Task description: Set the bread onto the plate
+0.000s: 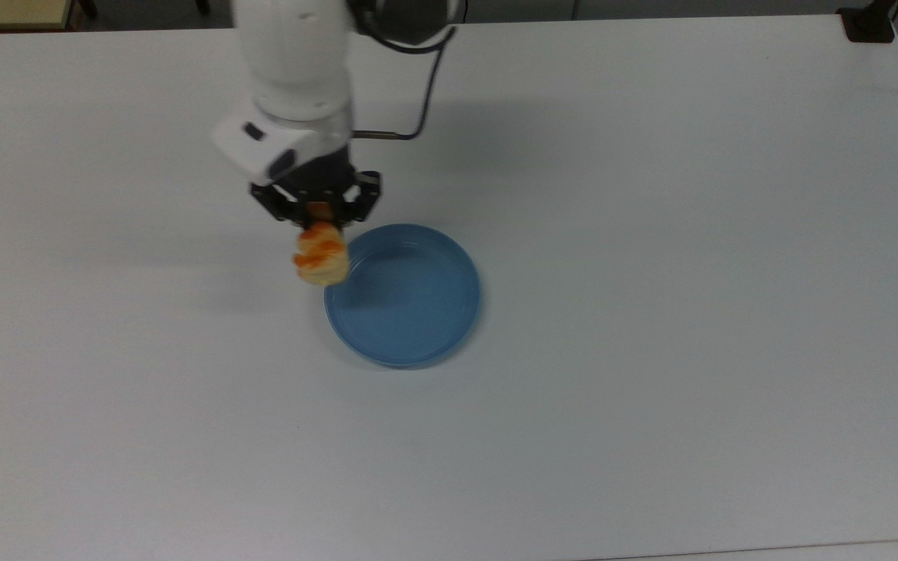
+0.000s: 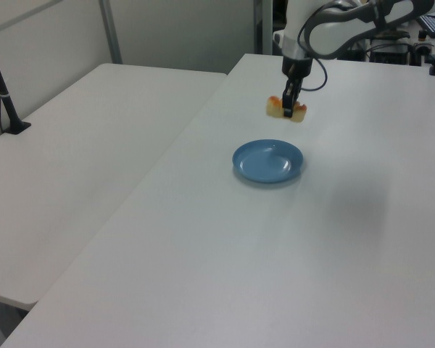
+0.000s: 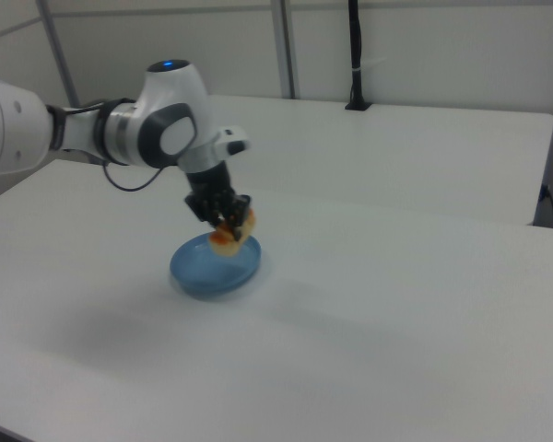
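- A broad white table (image 1: 652, 389) spreads out beneath the black two-finger gripper (image 1: 316, 212); a second white table (image 2: 80, 145) stands well off to the left view's left of the gripper, edge to edge with the first.
- A black clamp post (image 2: 3, 98) stands on that second table, far from the gripper; in the right view a black post (image 3: 355, 55) rises at the far table edge, well behind the gripper.
- A black cable (image 1: 410, 86) loops from the white wrist (image 1: 293, 70) above the gripper.
- Nothing lies on the bare tabletop between the gripper and the round, shallow blue plastic plate (image 1: 418, 343), which sits just below the gripper and toward the top view's right.
- The gripper's fingers are clamped on the small oblong pale-yellow bread roll with orange-glazed bumps (image 1: 321, 255), holding it up off the table.
- The roll hangs directly under the fingers, over the plate's near rim on the top view's left; the left view shows it clear above the plate.
- Its orange glaze sits on the upper face, pale dough below.
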Controlling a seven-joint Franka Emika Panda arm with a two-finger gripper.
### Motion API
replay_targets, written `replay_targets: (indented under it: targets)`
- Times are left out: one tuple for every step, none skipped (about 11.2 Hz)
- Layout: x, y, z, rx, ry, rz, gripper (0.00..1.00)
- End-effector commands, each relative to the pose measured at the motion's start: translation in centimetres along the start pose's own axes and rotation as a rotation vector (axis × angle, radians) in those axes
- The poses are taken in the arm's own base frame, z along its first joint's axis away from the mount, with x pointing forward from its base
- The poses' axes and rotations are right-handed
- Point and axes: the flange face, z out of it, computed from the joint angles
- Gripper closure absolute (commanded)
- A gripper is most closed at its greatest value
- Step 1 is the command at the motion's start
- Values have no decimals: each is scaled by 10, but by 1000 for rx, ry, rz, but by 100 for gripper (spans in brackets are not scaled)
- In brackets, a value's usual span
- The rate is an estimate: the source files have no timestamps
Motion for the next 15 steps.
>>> replay_targets:
  targets:
    - [19,-59,30,-10,-23,0,62]
    - [20,-69,39,-15,-35,-7,60]
    - [19,-75,48,-19,-48,-10,56]
    - [20,-78,55,-21,-48,-8,38]
    - [24,-81,63,-24,-15,22,12]
    - [25,-80,67,-31,-2,51,0]
    - [25,-81,65,-31,0,56,0]
    - [25,-79,53,-23,7,73,0]
    - [21,-76,32,-10,-1,100,0]
    - [16,-70,10,4,-29,129,0]
    - [8,-54,-23,36,-35,154,0]
    - [-2,-38,-52,66,-59,170,0]
    - [-14,-20,-83,84,-69,192,0]
    - [-27,-4,-112,92,-67,213,0]
    - [-39,14,-133,95,-73,235,0]
